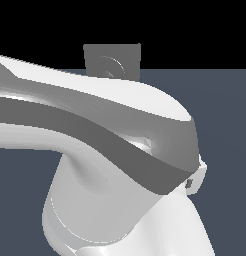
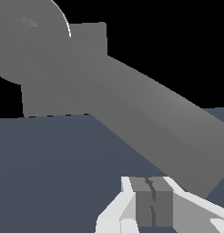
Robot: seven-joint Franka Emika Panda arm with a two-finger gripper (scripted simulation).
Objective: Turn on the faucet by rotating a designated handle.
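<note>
While fingers meet, end effector (image 2: 152,205) nears handle (image 2: 164,123).

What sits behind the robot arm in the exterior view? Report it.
The faucet: only its square plate and round boss show above the arm. The arm covers everything lower, including the handle, visible only in the wrist view.

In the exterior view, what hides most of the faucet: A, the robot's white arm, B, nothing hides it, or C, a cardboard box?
A: the white arm fills the foreground, leaving only the top of the faucet, its grey plate and round boss, showing above it.
</note>
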